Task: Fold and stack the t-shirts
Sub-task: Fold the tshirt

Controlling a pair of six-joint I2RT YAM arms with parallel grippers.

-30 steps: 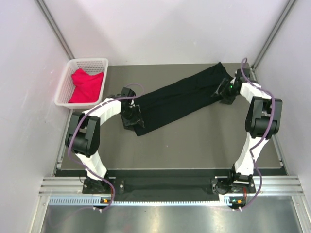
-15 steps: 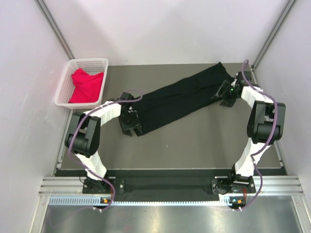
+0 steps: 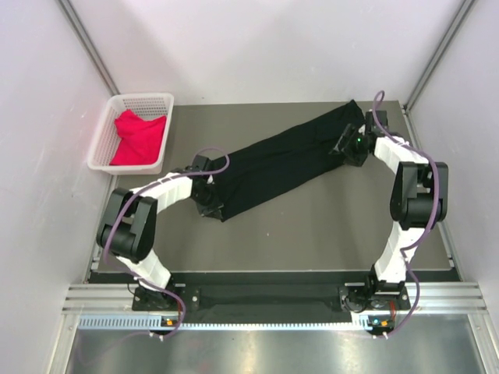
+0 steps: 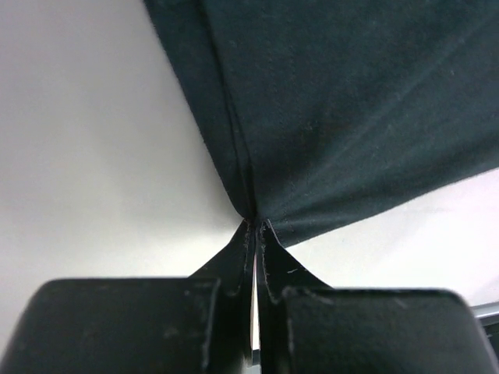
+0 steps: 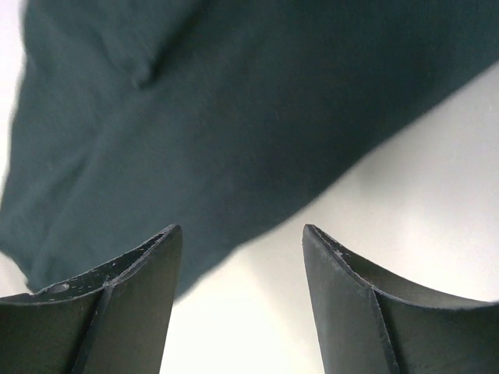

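Black t-shirt (image 3: pixel 281 164) lies in a long folded strip across the bench (image 3: pixel 312 234). One corner is pinched tight in the left fingers (image 4: pixel 243 257), and the far end sits just ahead of the right fingers (image 5: pixel 132 288), which stand wide and hold nothing. It looks soft, light and floppy, best taken by its hemmed corners. A second ago the left fingers were apart; the right fingers have since slid inward. The red-pink t-shirt (image 3: pixel 140 136) sits bunched in the basket (image 3: pixel 144 97), well beyond the left fingers.

White arms (image 3: pixel 168 187), purple cables (image 3: pixel 210 151), black left end effector (image 4: pixel 255 224) and right end effector (image 5: pixel 240 230).
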